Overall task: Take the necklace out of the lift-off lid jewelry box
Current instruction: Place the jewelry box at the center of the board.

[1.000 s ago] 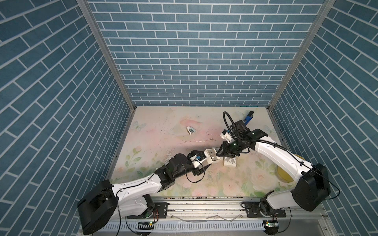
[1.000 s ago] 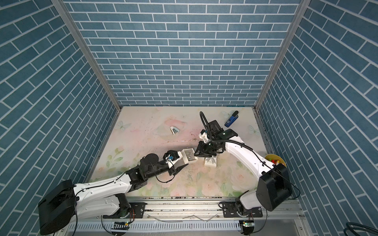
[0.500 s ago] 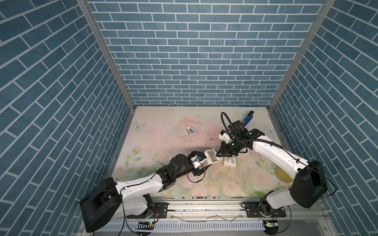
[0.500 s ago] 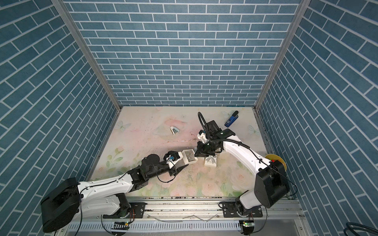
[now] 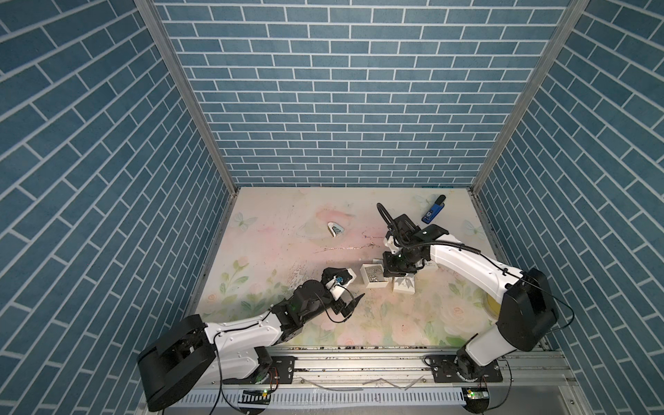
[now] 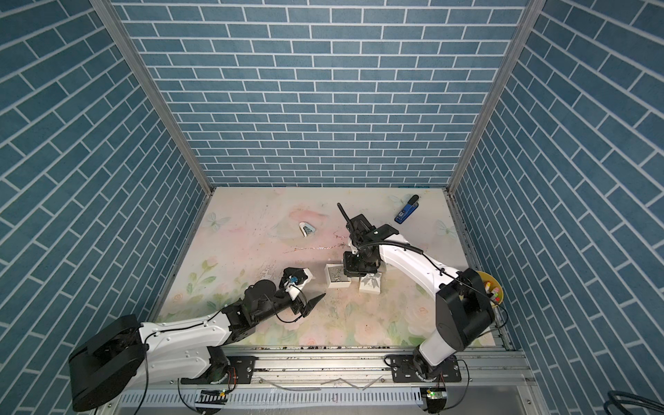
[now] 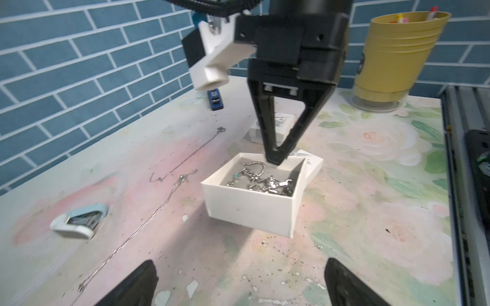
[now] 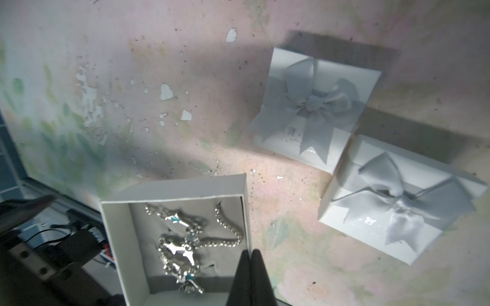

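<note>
The open white jewelry box (image 5: 373, 276) (image 6: 336, 276) is held up above mid-table with no lid on it. The silver necklace (image 7: 259, 180) (image 8: 183, 243) lies bunched on its grey lining. My right gripper (image 5: 391, 284) (image 7: 275, 161) (image 8: 250, 254) points down at the box's far wall and is shut, with that thin wall pinched between its tips. My left gripper (image 5: 350, 287) (image 7: 240, 265) stands wide open a short way in front of the box, with nothing between its fingers. Beside the box lies a white lid with a grey bow (image 8: 310, 106) (image 5: 404, 285).
Another white bow-topped box (image 8: 397, 201) sits next to the lid. A thin chain (image 5: 345, 248) (image 7: 169, 196) lies loose on the table behind the open box. Farther off are a pale blue stapler (image 5: 336, 230), a dark blue stapler (image 5: 433, 213) and a yellow cup (image 7: 397, 53).
My left gripper opened, let go of the jewelry box and drew back toward the table's front. My right gripper closed on the box's far wall.
</note>
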Controlling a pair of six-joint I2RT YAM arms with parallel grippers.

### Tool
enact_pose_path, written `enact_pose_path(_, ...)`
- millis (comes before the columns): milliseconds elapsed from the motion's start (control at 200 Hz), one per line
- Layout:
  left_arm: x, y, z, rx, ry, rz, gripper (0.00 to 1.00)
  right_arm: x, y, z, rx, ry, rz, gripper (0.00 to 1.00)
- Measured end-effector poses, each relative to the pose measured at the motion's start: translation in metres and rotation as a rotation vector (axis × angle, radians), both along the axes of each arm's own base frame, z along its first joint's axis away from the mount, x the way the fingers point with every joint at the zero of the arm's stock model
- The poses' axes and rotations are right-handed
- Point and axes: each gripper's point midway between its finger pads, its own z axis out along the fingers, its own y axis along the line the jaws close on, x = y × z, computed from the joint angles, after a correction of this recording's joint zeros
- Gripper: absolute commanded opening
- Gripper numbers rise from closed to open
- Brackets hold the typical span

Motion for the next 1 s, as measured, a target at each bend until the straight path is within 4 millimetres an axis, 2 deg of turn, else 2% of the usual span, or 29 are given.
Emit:
enact_pose_path(125, 0.013, 0.032, 0.013, -0.064, 0.060, 0.200, 1.00, 0.002, 0.015, -0.015, -0.081, -0.019, 0.047, 0.00)
enact_pose_path(235, 0.020, 0.057, 0.014, -0.076, 0.141, 0.339, 1.00, 0.000, 0.036, -0.033, -0.126, -0.019, 0.095, 0.00)
enact_pose_path(320, 0.019, 0.067, 0.006, -0.058, 0.208, 0.389, 1.00, -0.002, 0.052, -0.050, -0.153, -0.013, 0.131, 0.00)
enact_pose_path(475, 0.010, 0.082, -0.025, 0.012, 0.351, 0.457, 1.00, -0.001, 0.071, -0.076, -0.196, -0.005, 0.171, 0.00)
enact_pose_path(650, 0.007, 0.084, -0.047, 0.085, 0.488, 0.491, 1.00, 0.009, 0.069, -0.074, -0.228, -0.050, 0.176, 0.00)
enact_pose_path(805, 0.008, 0.083, -0.063, 0.111, 0.599, 0.510, 0.92, 0.011, 0.066, -0.074, -0.246, -0.065, 0.179, 0.21)
enact_pose_path(1000, 0.013, 0.090, -0.083, 0.042, 0.781, 0.538, 0.74, 0.007, 0.061, -0.057, -0.245, -0.078, 0.194, 0.32)
